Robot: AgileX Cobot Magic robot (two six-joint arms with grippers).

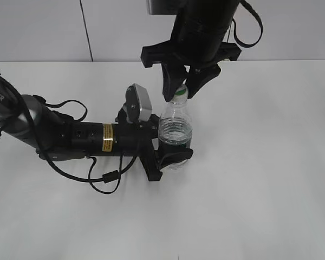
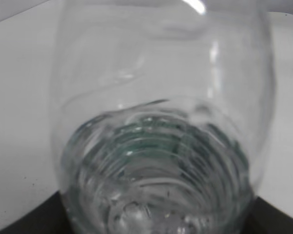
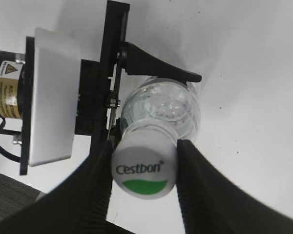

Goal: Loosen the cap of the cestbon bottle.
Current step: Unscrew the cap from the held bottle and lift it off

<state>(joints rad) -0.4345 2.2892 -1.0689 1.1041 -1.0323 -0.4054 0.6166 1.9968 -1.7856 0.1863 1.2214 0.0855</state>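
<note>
Two grippers on one bottle
The left gripper clamped the cestbon bottle sideways; the right gripper pinched the cap from above the white table.

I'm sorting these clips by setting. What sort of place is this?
Probably a robotics lab or test bench: a bare white table against plain pale wall panels, with nothing on it but two black robot arms working one cestbon bottle. No household or shop items are visible.
</note>
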